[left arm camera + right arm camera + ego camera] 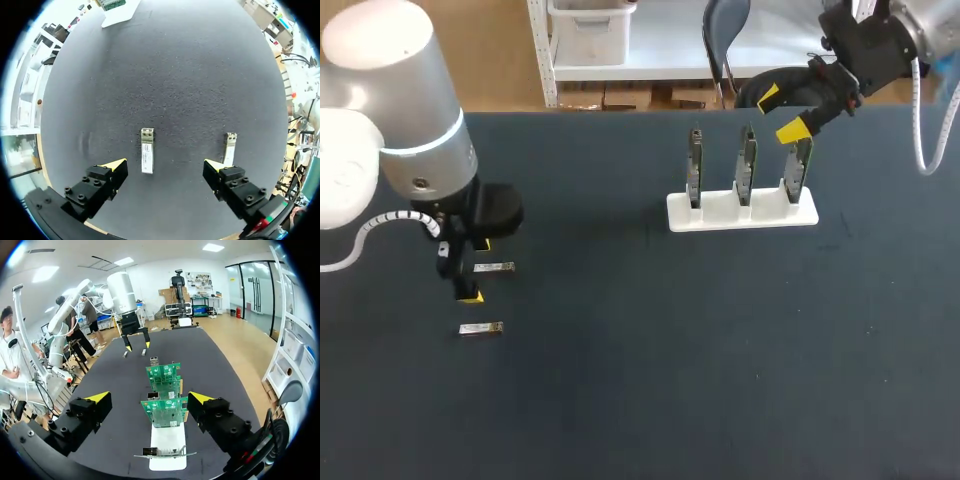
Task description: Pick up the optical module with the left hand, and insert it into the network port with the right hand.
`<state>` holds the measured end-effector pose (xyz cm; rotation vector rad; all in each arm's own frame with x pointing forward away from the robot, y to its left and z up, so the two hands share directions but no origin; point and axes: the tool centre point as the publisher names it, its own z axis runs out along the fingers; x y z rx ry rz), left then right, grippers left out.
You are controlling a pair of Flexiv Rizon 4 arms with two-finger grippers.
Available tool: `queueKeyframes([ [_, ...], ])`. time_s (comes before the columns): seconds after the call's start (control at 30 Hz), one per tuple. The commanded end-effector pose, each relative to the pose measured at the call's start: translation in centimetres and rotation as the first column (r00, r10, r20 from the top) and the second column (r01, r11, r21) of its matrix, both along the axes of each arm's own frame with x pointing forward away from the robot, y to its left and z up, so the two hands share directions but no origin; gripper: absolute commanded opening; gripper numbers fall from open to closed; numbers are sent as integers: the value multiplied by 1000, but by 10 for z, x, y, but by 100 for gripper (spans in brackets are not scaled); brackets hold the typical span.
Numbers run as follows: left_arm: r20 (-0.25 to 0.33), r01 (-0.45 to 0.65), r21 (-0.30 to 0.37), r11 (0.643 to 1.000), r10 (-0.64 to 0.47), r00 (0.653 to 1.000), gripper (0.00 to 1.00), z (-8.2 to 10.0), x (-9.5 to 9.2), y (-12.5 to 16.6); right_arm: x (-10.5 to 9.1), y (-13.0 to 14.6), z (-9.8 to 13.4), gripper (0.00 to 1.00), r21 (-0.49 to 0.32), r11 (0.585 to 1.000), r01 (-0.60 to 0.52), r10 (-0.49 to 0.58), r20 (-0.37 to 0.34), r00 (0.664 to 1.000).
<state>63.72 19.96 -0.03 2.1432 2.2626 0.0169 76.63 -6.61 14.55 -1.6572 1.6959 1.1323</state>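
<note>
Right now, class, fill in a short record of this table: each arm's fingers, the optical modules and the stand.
left gripper: fingers open, low over the table
first optical module: lying flat between the left fingers, untouched
second optical module: lying flat just outside one left finger
right gripper: fingers open, raised near the stand's end board
stand: white base, three green boards upright in a row
task stage: nothing picked up yet

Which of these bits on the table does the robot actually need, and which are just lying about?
Needed: metal module at the left hand; green boards in white stand; right hand.
Lying about: second module, probably a spare.
</note>
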Motion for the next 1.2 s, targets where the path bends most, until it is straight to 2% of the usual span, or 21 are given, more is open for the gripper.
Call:
queueKeyframes([
  [0.03,-13,2,10,1000,-1,1000,100,-6,10,-2,-1,0,0,100,-1,1000,2,-2,1,1000],
  [0.27,-16,-3,18,1000,4,1000,100,-12,17,-1,-1,0,0,100,-1,1000,2,-2,1,1000],
  [1.0,-51,-28,15,999,29,998,98,-21,14,0,-1,0,0,100,-1,1000,2,-2,1,1000],
  [1.03,-52,-29,14,999,30,998,93,-22,14,0,-1,0,0,100,-1,1000,2,-2,1,1000],
  [1.07,-53,-29,13,999,30,998,48,-22,14,0,-1,0,0,100,-1,1000,2,-2,1,1000],
  [1.1,-55,-29,13,999,30,998,23,-22,14,0,-1,0,0,100,-1,1000,2,-2,1,1000],
  [1.13,-56,-29,12,1000,29,998,2,-22,14,0,-1,0,0,100,-1,1000,2,-2,1,1000],
  [1.2,-58,-29,12,1000,30,998,0,-23,14,-1,-1,0,0,100,-1,1000,2,-2,1,1000],
])
